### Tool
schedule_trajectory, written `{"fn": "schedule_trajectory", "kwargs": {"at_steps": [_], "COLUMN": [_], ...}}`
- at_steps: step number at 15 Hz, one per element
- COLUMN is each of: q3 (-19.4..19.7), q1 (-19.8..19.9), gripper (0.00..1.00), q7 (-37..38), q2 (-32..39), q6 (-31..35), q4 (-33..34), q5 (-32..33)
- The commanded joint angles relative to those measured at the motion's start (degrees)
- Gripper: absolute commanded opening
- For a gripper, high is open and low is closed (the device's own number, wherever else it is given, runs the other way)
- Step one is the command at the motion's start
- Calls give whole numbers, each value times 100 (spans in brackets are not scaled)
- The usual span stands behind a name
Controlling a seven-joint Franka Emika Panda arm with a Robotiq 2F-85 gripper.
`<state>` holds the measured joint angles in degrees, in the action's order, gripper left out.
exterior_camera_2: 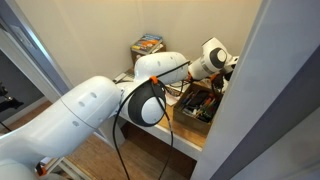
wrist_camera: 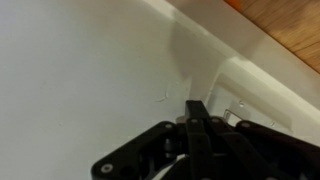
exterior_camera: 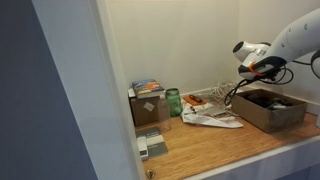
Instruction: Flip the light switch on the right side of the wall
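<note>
The end effector [wrist_camera: 195, 110] has its 2 fingers pressed together, closed on nothing; in the wrist view they make 1 dark tip pointing at bare paint. Right in front of them is the wall [wrist_camera: 80, 60], smooth and cream-white, with a faint scratch near the tip; a corner line and a strip of wood run across the top right of that view. In an exterior view the end effector [exterior_camera: 268, 68] hangs above the open cardboard box [exterior_camera: 272, 110] at the far end of the bench [exterior_camera: 230, 145]; in an exterior view from the room side it [exterior_camera_2: 228, 66] sits half behind a pale door post, so its tip is hidden there.

The light switch I can find in the wrist view; its plate sits on the wall just right of the fingertip.

Further along the bench lie some papers [exterior_camera: 212, 118], then a green jar [exterior_camera: 173, 102], then a smaller box of books [exterior_camera: 148, 100], all well apart from the arm.

As I judge it, the reach toward the wall is made, and 0 contact with the toggle shows; lining the closed tip on the toggle and pushing it over both remain.
</note>
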<state>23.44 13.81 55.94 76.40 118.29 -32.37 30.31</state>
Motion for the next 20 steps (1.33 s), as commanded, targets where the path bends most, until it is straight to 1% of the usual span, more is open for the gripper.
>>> {"fn": "schedule_trajectory", "kwargs": {"at_steps": [1,12,17,20], "q3": [0,-34,-174,-244], "q1": [0,-20,-60,-20], "gripper": [1,0,0,0], "q7": [0,-40,-35,35], "q2": [0,-2,1,60], "q6": [0,15,211,465], "q4": [0,11,64,109], "q5": [0,-19,-73,-67]}}
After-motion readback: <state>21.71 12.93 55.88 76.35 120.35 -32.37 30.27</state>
